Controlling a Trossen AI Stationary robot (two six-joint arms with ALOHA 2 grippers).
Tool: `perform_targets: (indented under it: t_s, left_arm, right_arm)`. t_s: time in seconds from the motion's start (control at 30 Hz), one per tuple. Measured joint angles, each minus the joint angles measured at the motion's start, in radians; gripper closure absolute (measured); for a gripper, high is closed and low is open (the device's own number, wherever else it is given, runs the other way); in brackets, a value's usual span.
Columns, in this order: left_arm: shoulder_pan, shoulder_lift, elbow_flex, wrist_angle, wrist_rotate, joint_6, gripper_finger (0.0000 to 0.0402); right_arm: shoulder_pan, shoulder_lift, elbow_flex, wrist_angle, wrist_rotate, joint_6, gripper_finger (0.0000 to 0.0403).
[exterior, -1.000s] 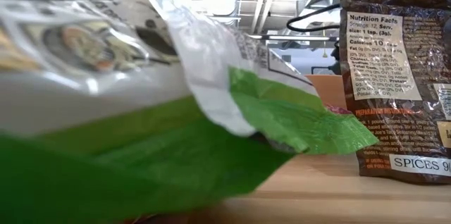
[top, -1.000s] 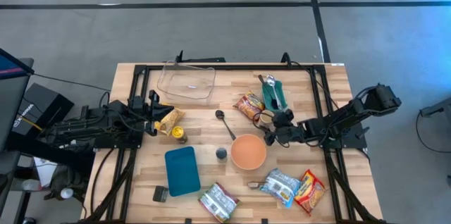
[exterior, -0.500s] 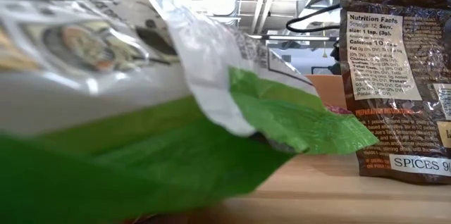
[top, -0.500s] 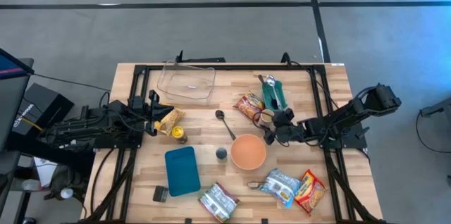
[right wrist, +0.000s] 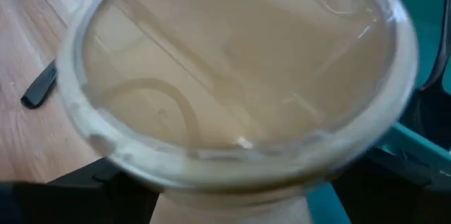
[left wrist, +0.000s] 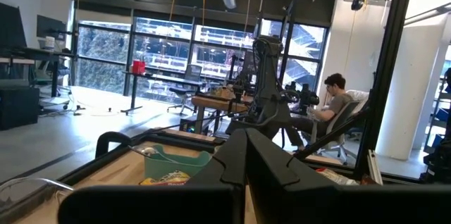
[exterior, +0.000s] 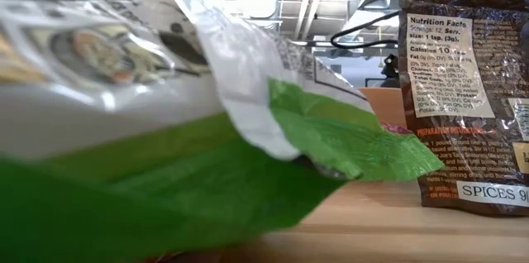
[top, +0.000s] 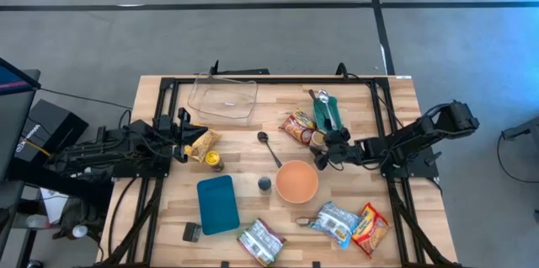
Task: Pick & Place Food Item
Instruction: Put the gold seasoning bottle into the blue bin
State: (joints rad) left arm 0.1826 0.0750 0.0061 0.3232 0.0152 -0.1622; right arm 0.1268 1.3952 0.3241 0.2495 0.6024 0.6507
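A clear round cup (right wrist: 232, 76) stands on the table beside a red-yellow snack packet (top: 297, 125); in the high view it is a pale tan round. My right gripper (top: 324, 145) is open, with its fingers on either side of the cup's lower part. My left gripper (top: 185, 138) is shut at the table's left, its tip next to a yellow-brown packet (top: 203, 143). The left wrist view (left wrist: 243, 175) shows nothing between the fingers. My right gripper's fingers (right wrist: 91, 182) stand level on either side of the clear cup's lower wall (right wrist: 232, 199), coming from the table's right. I cannot tell whether they touch it.
An orange bowl (top: 296, 181) sits just near of the right gripper, and a teal tray (top: 328, 113) with a spoon just far of it. A black spoon (top: 268, 147), a teal board (top: 217, 204), a clear box (top: 223, 98) and several packets (top: 335, 222) lie around. A green-white bag (exterior: 165, 131) blocks the low view.
My right gripper has barely moved and is still at the clear cup.
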Motion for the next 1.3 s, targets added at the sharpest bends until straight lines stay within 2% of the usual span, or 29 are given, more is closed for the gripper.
perform_targets:
  t_s: [0.17,0.47,0.73,1.0,1.3]
  left_arm:
    - [0.000,0.000,0.000,0.000,0.000,0.000,0.0401]
    - [0.000,0.000,0.000,0.000,0.000,0.000,0.0401]
    - [0.000,0.000,0.000,0.000,0.000,0.000,0.0401]
    - [0.000,0.000,0.000,0.000,0.000,0.000,0.0401]
    - [0.000,0.000,0.000,0.000,0.000,0.000,0.0401]
  right_arm:
    - [0.001,0.000,0.000,0.022,0.005,-0.007,0.0056]
    - [0.003,0.000,0.000,0.023,0.012,-0.025,0.0086]
    - [0.003,0.000,0.000,0.022,0.026,-0.023,0.0089]
    - [0.003,0.000,0.000,0.023,0.028,-0.023,0.0117]
    - [0.003,0.000,0.000,0.023,0.028,-0.023,0.0116]
